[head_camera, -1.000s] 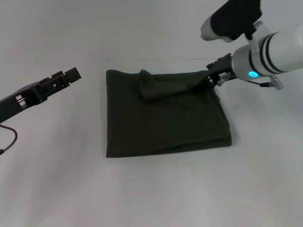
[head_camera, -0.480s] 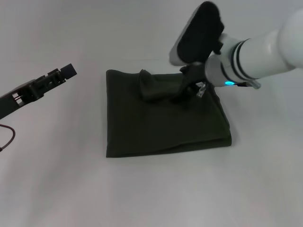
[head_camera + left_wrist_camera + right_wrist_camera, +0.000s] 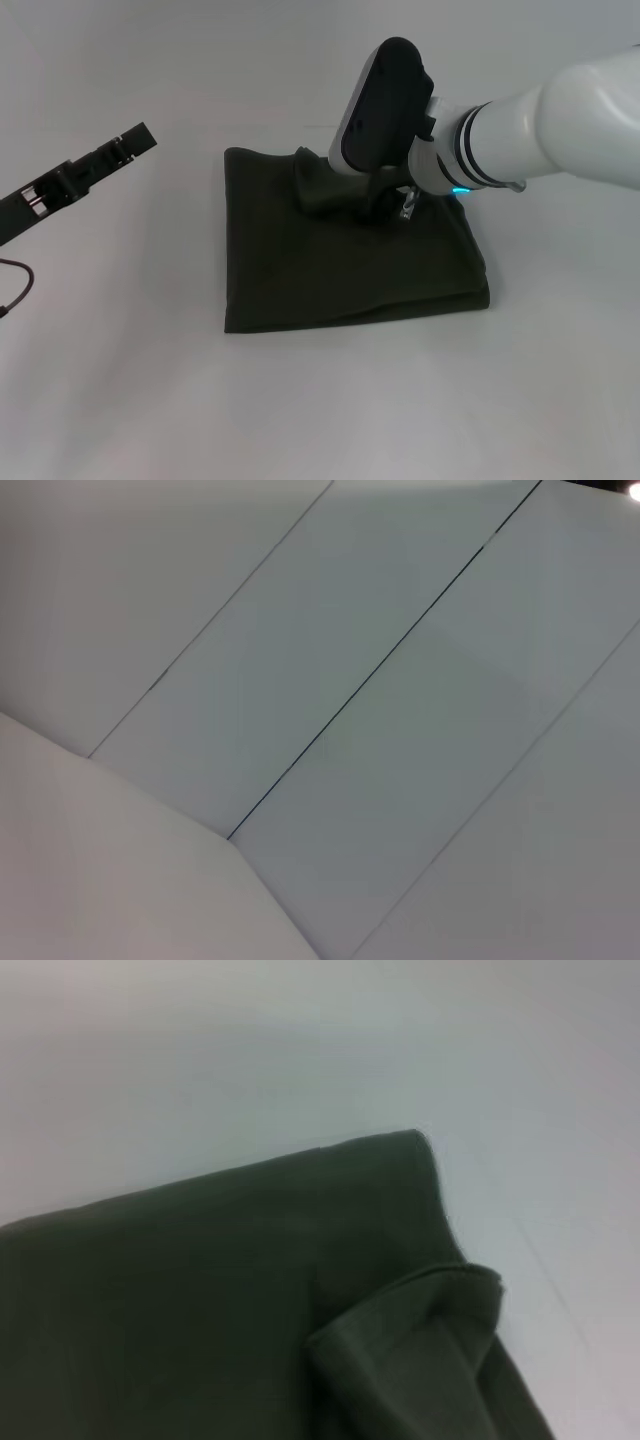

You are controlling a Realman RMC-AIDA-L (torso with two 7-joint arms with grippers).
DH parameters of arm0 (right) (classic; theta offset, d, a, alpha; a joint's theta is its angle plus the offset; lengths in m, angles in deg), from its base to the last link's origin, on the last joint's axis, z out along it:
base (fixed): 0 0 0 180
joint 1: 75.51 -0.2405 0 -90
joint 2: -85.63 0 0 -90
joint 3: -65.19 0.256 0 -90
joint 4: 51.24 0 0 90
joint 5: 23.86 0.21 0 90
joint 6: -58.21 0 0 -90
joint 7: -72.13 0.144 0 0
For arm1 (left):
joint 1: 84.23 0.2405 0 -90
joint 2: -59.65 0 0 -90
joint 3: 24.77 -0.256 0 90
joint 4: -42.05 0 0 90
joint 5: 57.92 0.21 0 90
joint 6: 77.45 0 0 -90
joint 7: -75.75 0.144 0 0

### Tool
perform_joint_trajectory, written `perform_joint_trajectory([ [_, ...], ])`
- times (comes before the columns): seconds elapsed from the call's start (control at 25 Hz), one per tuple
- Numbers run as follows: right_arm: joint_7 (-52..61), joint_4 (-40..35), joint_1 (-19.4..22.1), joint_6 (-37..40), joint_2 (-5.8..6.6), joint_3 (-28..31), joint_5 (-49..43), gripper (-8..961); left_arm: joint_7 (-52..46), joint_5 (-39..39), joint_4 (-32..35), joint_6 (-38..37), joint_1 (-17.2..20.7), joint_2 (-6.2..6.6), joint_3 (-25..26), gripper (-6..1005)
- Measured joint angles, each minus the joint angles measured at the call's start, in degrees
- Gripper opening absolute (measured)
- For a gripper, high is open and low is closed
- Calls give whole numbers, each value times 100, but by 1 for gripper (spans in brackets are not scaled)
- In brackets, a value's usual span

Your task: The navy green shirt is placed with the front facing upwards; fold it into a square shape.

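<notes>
Right gripper [image 3: 385, 205] — atop folded navy green shirt [image 3: 340, 265].

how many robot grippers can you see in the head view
2. The left gripper hangs over bare table, away from the navy green shirt. The right gripper is down over the shirt's far edge, mostly hidden under its wrist housing.

R arm [image 3: 560, 130] white, black rings, cyan LED; L hand [image 3: 75, 178] black.
</notes>
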Motion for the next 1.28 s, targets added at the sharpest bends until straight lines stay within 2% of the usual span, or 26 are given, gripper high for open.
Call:
perform_joint_trajectory([
  [0.12,-11,25,-6,-132,-3,-24,-3,728,0,-9,-29,6,0,4,30,946],
  [0.52,11,405,-190,-408,-45,-308,-222,728,0,-152,-50,9,0,8,118,946],
  [0.88,-22,449,-210,-456,-45,-365,-234,719,0,-165,-117,78,-38,15,133,946],
  [1.12,-19,498,-224,-476,-38,-365,-234,494,0,-178,-117,146,-60,17,142,946],
  [1.28,-28,549,-231,-450,-36,-363,-238,395,0,-251,-143,148,-61,17,142,946],
])
